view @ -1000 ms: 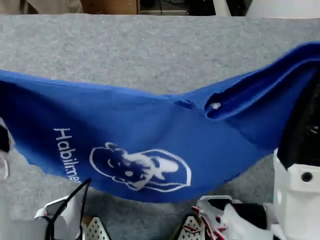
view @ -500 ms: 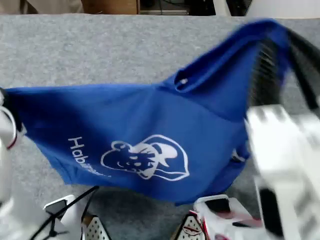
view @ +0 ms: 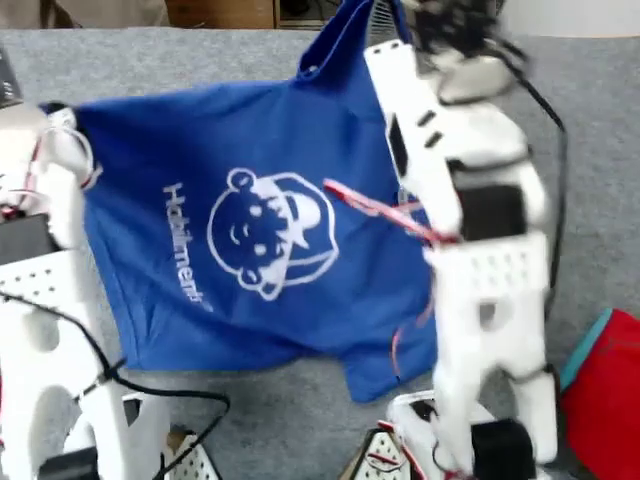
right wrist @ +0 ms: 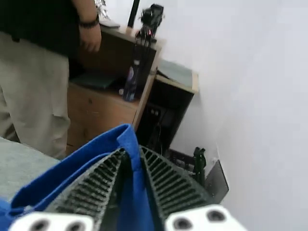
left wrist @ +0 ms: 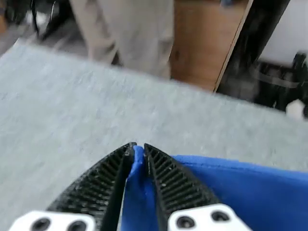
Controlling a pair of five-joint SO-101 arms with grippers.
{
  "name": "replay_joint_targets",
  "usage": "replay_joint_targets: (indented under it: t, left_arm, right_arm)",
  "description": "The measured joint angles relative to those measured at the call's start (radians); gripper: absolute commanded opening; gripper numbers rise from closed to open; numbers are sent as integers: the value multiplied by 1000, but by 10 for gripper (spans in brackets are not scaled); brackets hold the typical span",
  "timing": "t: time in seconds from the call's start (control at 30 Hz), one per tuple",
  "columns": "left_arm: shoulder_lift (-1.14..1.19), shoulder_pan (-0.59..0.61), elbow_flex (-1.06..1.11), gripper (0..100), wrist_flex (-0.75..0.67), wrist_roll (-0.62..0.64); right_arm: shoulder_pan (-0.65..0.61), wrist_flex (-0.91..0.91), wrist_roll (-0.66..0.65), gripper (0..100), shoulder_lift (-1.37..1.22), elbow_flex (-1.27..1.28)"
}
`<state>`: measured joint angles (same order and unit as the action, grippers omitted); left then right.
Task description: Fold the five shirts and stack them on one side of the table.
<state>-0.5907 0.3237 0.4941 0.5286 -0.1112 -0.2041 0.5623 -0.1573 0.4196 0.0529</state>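
Observation:
A blue shirt [view: 260, 250] with a white cartoon print hangs spread between both arms over the grey table [view: 200, 60]. My left gripper [view: 55, 120] is shut on one top corner at the left; in the left wrist view its fingers [left wrist: 166, 175] pinch the blue shirt [left wrist: 231, 192]. My right gripper [view: 385, 12] is shut on the opposite corner, raised high near the far edge; in the right wrist view the blue shirt [right wrist: 86, 163] is clamped in my right gripper [right wrist: 132, 154]. The shirt's lower hem trails toward the near edge.
A red shirt [view: 605, 395] with a teal edge lies at the near right corner. The white arm bases [view: 420, 450] stand along the near edge. Behind the table are a wooden cabinet [right wrist: 103, 108] and a standing person.
Both arms have lowered and carried the shirt toward the far edge. The right arm swung down and left, the left arm came down, and the shirt now hangs more upright with the print facing the camera.

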Motion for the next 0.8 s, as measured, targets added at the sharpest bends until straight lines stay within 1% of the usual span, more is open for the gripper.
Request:
replay_joint_targets:
  t: [0.07,0.13,0.2,0.23,0.43,0.5,0.63,0.73,0.8]
  left_arm:
    - [51,-17,52,19,-190,0]
    - [112,-28,54,19,-338,0]
    - [180,-28,48,19,-431,0]
    - [216,-28,35,19,-456,0]
    - [413,-29,-109,19,-496,2]
    - [460,-29,-140,19,-499,2]
    - [519,-29,-164,19,-499,2]
    - [535,-29,-164,19,-496,2]
    - [537,-29,-170,19,-453,2]
  right_arm:
    - [21,-101,0,3,-69,17]
    - [43,-173,2,3,-141,12]
    - [60,-216,2,3,-222,-14]
    - [68,-227,0,3,-265,-35]
    - [80,-239,2,3,-502,-275]
    - [80,-207,0,3,-566,-358]
    - [80,-69,0,3,-658,-488]
    - [81,71,0,3,-674,-552]
    - [83,176,0,3,-674,-589]
